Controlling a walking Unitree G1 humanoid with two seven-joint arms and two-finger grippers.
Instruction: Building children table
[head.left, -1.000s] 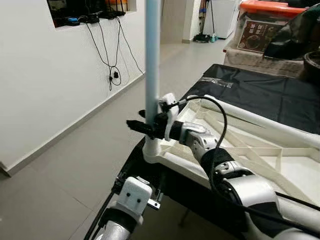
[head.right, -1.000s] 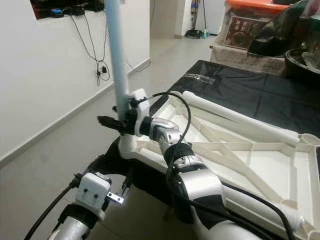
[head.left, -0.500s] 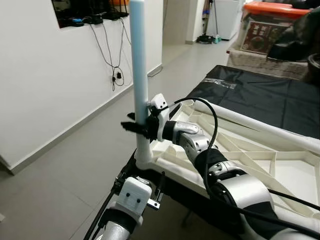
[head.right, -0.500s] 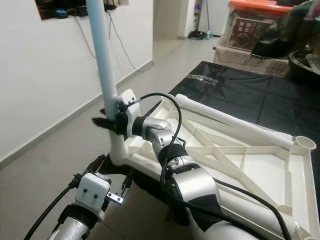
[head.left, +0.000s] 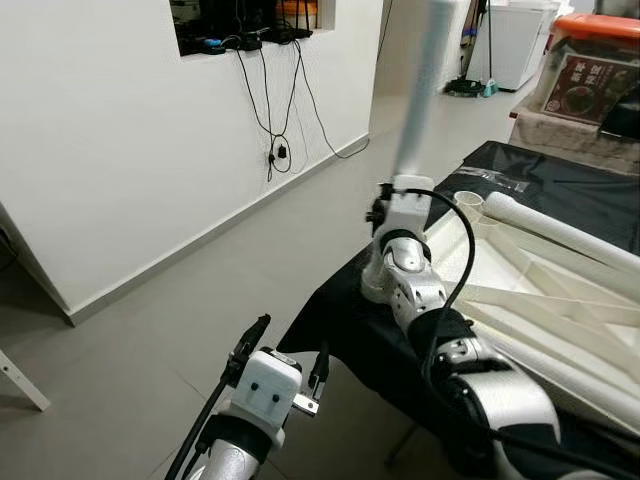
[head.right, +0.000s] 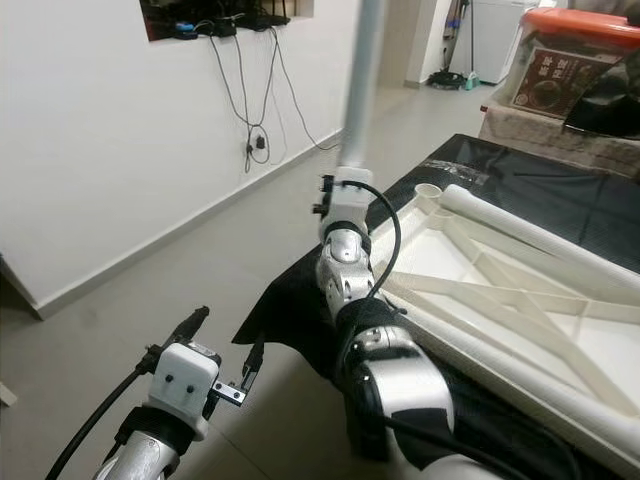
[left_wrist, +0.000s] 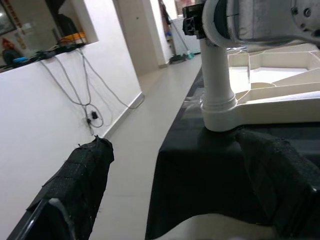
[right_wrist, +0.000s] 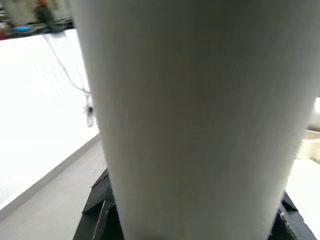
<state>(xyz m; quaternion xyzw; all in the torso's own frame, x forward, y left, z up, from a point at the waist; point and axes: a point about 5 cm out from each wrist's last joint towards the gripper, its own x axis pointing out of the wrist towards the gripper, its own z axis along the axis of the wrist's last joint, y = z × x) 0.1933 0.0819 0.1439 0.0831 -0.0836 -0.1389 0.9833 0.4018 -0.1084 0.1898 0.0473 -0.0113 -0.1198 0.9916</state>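
At the near corner of the upturned white tabletop (head.right: 500, 290), the pale leg (head.left: 418, 95) now stands seated in its socket. The right claw (head.left: 385, 213) stays pinched on it; the left claw (head.left: 285, 355) hangs spread, idle. Other sockets appear unfilled.

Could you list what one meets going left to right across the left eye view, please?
Wall → hanging cables → left tool → leg held by right tool → tabletop → red-lidded box.
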